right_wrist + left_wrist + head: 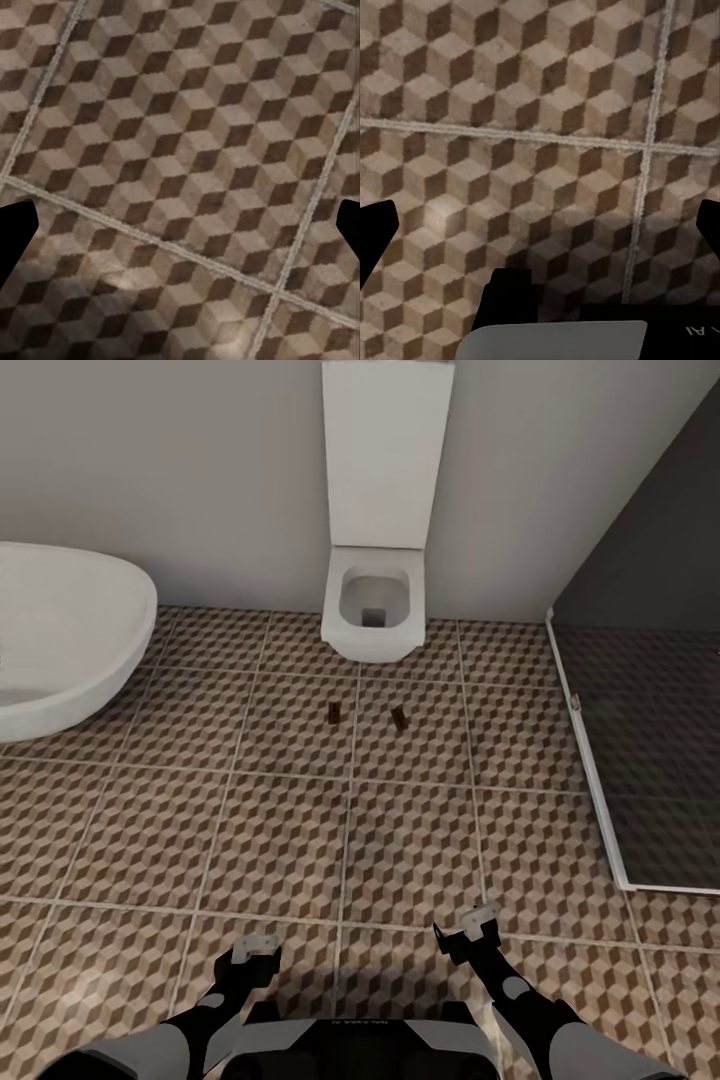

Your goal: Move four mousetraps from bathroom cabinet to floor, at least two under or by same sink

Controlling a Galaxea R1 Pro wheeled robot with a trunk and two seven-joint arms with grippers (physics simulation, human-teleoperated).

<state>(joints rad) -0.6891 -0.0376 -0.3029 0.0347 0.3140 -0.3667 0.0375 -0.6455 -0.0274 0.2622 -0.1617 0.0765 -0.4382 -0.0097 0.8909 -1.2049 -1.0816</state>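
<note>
Head view: the bathroom floor (300, 830), tiled in a brown, beige and white cube pattern with pale grout lines, runs from the robot to the far wall. Two mousetraps lie on it in front of the toilet (372, 600), apart from each other: the left mousetrap (334, 711) and the right mousetrap (399, 719). Both appear as small dark flat pieces; their detail is too small to make out. Neither touches the toilet base.

A white bathroom sink stands at the far left against the wall. A dark glass shower enclosure (650, 740) with a white frame occupies the right side.

The left claw (252, 958) and the right claw (470, 932) hang low at the near edge of the view, above bare tiles and well apart from the mousetraps. The right claw sits slightly farther forward than the left.

Left wrist view: black fingertips (376, 232) sit at opposite edges with patterned tile between them; the claw is spread and holds nothing.

Right wrist view: black fingertips (15, 229) likewise sit at opposite edges over tile; this claw is spread and empty.
</note>
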